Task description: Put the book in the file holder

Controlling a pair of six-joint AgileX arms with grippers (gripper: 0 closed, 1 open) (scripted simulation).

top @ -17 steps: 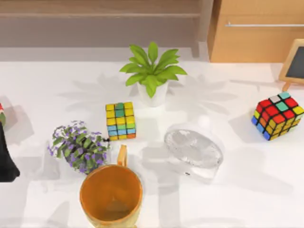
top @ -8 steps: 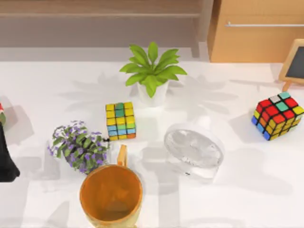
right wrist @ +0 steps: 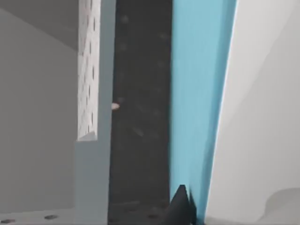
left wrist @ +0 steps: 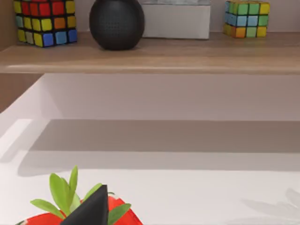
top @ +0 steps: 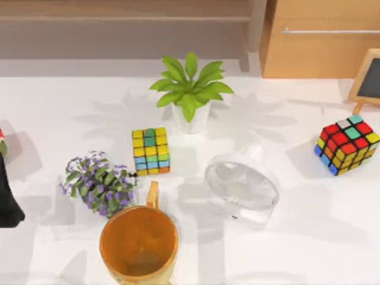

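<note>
At the table's far left edge, the left arm (top: 8,199) sits parked; its finger state cannot be told. Rightward stand a purple flower plant (top: 98,183), orange mug (top: 139,240), yellow puzzle cube (top: 150,151), green plant (top: 190,89), clear fan (top: 242,185) and multicoloured cube (top: 347,143). In the right wrist view, the book's (right wrist: 199,93) teal edge stands upright against the perforated file holder (right wrist: 91,70); a dark fingertip (right wrist: 180,206) touches it, grip unclear.

white surface (top: 309,237); orange mug (top: 138,243); multicoloured cubes (top: 150,151); green plant (top: 190,83) in white pot; purple flowers (top: 98,184); teal-edged book (right wrist: 199,93); perforated grey holder (right wrist: 91,70).
</note>
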